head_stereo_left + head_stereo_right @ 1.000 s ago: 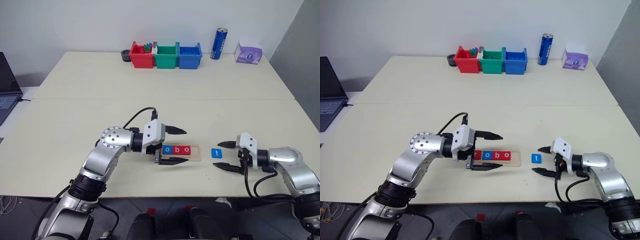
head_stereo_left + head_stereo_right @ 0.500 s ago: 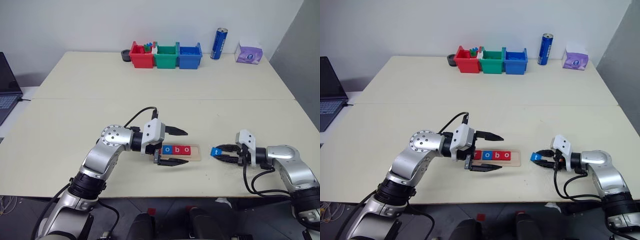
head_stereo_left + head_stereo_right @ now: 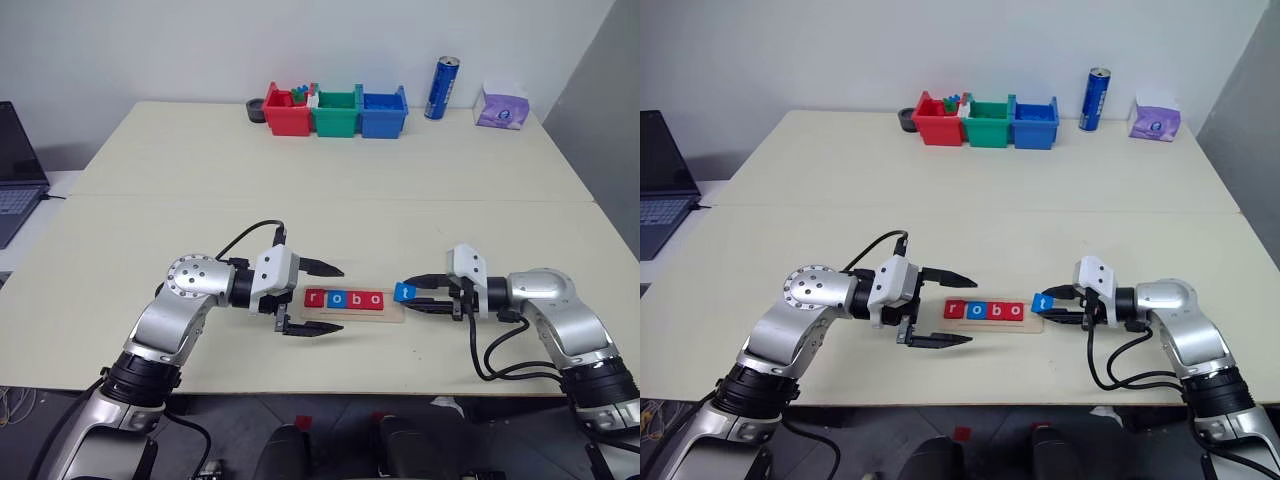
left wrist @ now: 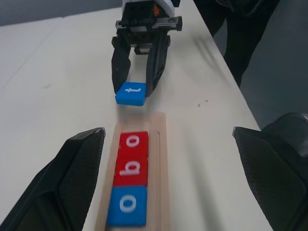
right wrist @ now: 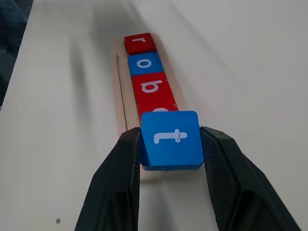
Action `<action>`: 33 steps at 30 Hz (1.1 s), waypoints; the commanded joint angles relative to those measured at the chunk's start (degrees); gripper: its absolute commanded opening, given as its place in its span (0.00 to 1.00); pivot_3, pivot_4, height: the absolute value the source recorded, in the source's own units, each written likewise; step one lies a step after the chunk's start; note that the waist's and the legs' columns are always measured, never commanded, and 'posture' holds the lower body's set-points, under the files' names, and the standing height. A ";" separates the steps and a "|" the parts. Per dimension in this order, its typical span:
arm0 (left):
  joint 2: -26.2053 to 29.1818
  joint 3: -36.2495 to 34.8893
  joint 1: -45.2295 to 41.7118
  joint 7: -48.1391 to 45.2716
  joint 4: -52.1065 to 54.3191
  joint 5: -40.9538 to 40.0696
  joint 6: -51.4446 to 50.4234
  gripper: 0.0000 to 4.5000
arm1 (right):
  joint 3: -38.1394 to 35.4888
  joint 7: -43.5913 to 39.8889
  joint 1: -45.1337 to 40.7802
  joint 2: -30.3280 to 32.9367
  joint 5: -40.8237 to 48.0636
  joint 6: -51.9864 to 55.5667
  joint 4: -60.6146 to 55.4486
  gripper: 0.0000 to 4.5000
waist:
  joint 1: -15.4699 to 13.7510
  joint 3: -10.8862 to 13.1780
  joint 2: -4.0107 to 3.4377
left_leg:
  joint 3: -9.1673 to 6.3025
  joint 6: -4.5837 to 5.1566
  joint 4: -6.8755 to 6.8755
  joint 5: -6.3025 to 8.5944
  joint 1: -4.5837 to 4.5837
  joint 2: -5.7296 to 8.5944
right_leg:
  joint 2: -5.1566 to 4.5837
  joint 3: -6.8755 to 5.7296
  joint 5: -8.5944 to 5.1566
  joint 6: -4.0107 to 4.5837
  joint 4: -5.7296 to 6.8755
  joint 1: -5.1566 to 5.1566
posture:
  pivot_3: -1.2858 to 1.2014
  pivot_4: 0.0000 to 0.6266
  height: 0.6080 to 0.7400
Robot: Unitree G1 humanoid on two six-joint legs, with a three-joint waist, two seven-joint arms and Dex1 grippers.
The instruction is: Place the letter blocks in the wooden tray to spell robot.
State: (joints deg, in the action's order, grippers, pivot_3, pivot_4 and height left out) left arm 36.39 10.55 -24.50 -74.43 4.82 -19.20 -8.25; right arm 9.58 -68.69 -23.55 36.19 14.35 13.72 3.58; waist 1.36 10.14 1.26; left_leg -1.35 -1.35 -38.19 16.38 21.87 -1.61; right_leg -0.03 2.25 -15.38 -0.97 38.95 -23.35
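Gripping the blue t block (image 5: 171,138) by opposite side edges, right gripper (image 3: 418,296) jaws clamp it; rigid, apparently light. Left gripper (image 3: 318,298) jaws open beside wooden tray (image 4: 160,159).

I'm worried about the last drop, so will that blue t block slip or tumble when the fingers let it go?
The blue t block looks rigid and flat, so it probably won't roll. The right gripper pinches its smooth sides, so slipping seems possible. Likely light.
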 commanded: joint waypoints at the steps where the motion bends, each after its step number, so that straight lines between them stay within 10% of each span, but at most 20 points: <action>1: 0.08 -1.26 -0.38 0.64 2.27 -0.86 0.42 1.00 | 1.01 -1.12 -1.68 -0.18 -1.18 -2.52 1.38 0.32 | -0.01 0.00 0.00 | 0.01 0.00 -0.01 0.00 0.00 0.01 | -0.03 0.00 0.00 0.00 0.00 0.00 | 0.52 0.24 1.00; 33: 0.42 -1.31 0.29 2.57 3.60 -1.04 -0.23 1.00 | 3.23 -3.62 -4.91 -2.12 -4.83 -8.84 9.43 0.32 | 0.22 0.00 0.00 | 0.01 0.00 0.00 0.00 -0.05 0.01 | 0.03 0.01 0.01 0.01 0.04 0.00 | 0.52 0.24 1.00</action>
State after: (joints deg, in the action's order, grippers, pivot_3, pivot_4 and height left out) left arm 36.39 10.52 -23.90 -71.95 6.42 -19.28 -8.50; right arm 12.77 -71.41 -27.56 33.73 9.56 5.92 13.80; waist 1.58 10.14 1.25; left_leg -1.34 -1.35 -38.19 16.38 21.82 -1.60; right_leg 0.00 2.26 -15.38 -0.96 38.99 -23.35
